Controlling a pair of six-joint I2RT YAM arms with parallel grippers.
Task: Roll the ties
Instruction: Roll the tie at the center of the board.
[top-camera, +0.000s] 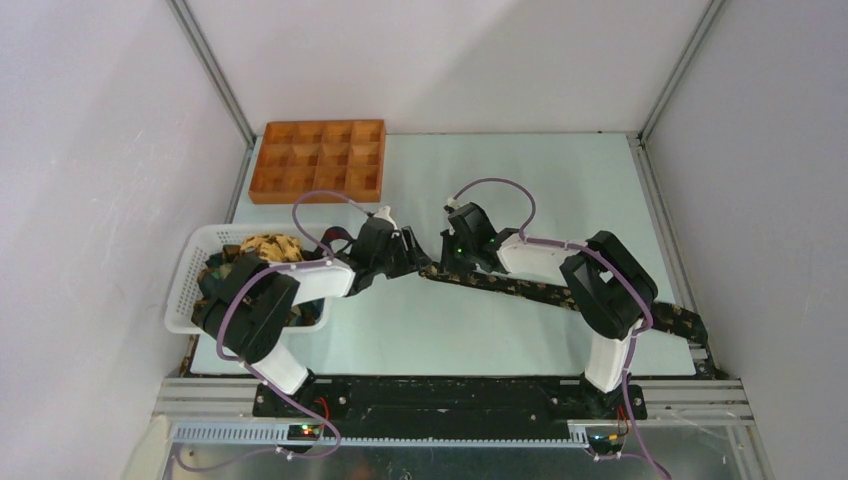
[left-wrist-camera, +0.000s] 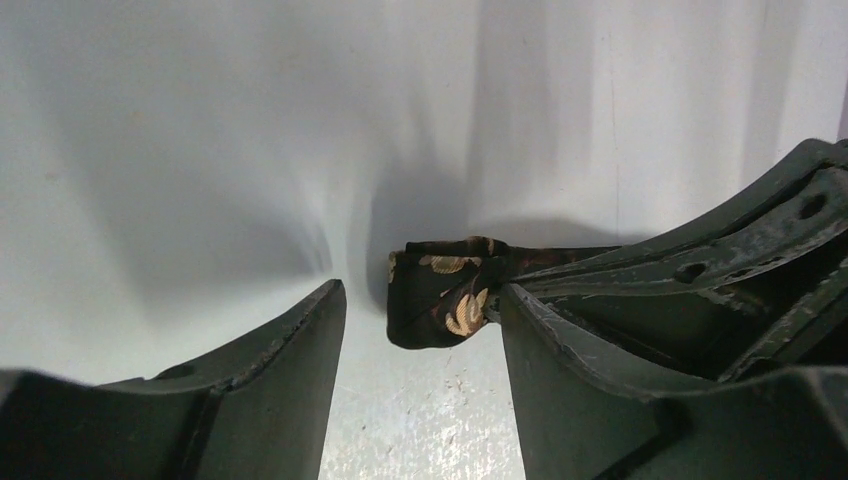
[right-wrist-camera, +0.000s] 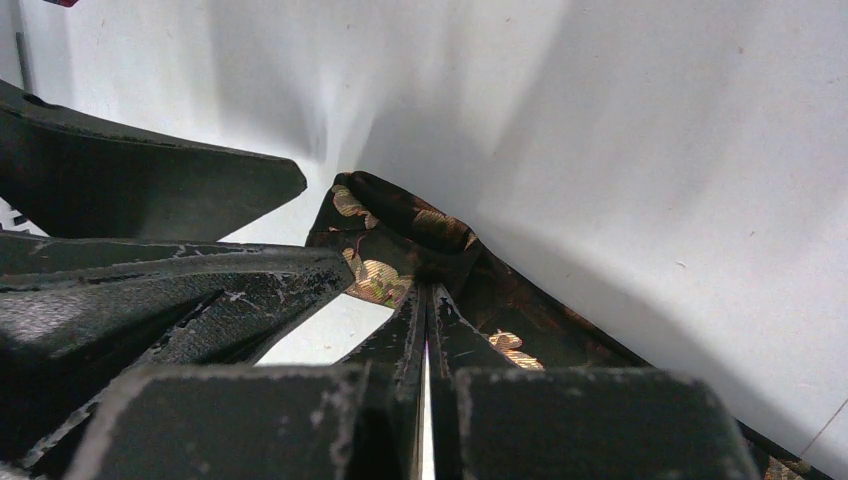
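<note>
One tie (top-camera: 560, 293) lies flat across the table, running from the middle toward the right front corner. Its left end is folded over into a small dark bundle (left-wrist-camera: 440, 300) with gold leaves. My right gripper (right-wrist-camera: 428, 288) is shut on that folded end (right-wrist-camera: 395, 240), the fingertips pinching the cloth. My left gripper (left-wrist-camera: 420, 298) stands open right in front of the fold, with the cloth just beyond its fingertips and touching neither finger (left-wrist-camera: 270, 400). In the top view the left gripper (top-camera: 412, 262) and the right gripper (top-camera: 445, 262) meet tip to tip. More ties (top-camera: 262, 248) are heaped in the basket.
A white mesh basket (top-camera: 185, 290) stands at the left edge under my left arm. An orange compartment tray (top-camera: 318, 160) sits at the back left. The right gripper's fingers (left-wrist-camera: 700, 260) fill the right side of the left wrist view.
</note>
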